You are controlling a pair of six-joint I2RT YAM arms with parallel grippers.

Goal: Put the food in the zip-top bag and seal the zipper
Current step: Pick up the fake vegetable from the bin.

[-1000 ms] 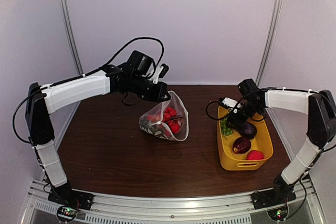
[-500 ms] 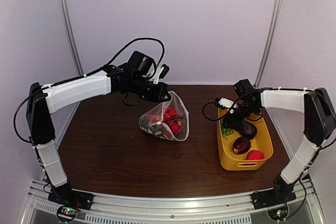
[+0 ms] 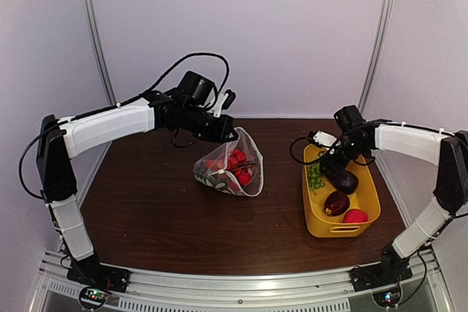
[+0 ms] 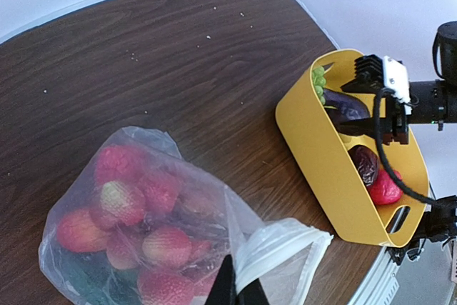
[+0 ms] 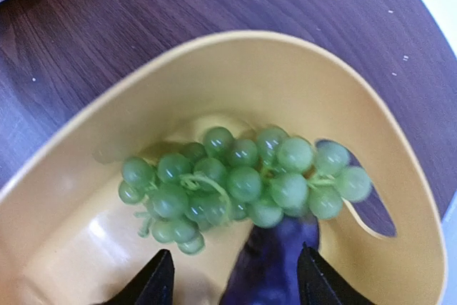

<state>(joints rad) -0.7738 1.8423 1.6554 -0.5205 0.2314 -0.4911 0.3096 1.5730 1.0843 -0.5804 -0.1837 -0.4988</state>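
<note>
Several red pieces [image 4: 118, 201] lie inside the zip-top bag [image 4: 178, 176], mid-table. Our left gripper [image 4: 239, 289] pinches its mouth edge and holds it up. Our right gripper [image 5: 235, 282], fingers spread, hovers over the grapes [image 5: 243, 183] and eggplant [image 5: 275, 262] in the yellow tub [image 5: 64, 176]. We judge loading underway. Next: descend, close on one piece, carry it bagward.

We take this for a robotics lab test cell, not a home. Plain pale walls [image 3: 241, 34] and metal corner posts [image 3: 95, 34] box in the dark wood-grain counter [image 3: 146, 210] behind and to both sides of the right claw [image 3: 329, 166]. The arms [image 3: 110, 126] are bolted to an aluminium rail [image 3: 234, 290] on the near side of it, with loose black cables [image 3: 175, 63] looping above. Under that claw lie plastic toy grapes [image 5: 243, 176] in a yellow tub [image 5: 86, 162].
</note>
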